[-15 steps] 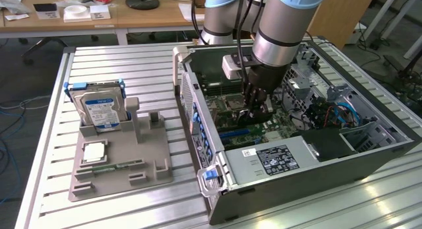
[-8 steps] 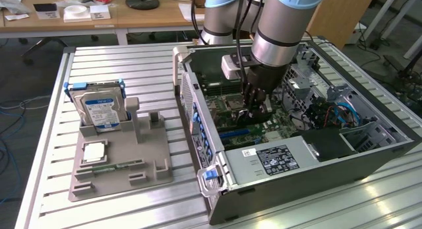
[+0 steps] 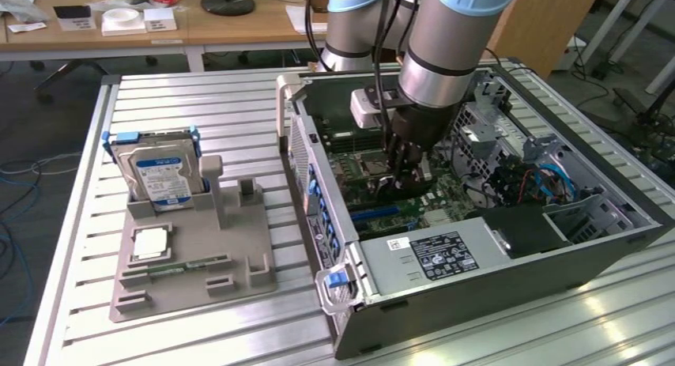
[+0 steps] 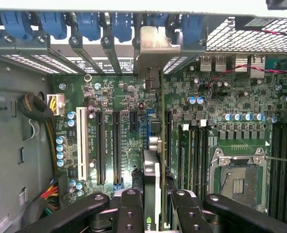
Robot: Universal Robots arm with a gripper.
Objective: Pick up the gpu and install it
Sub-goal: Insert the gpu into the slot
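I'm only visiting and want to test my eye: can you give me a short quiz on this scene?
1. True or false: the tool is empty.
2. Where is the gpu? A) on the table; B) over the motherboard inside the computer case; C) on the desk.
3. Fill in: the hard drive stands outside the case in a grey ___.
Key: 1 false, it grips the gpu; 2 B; 3 holder.
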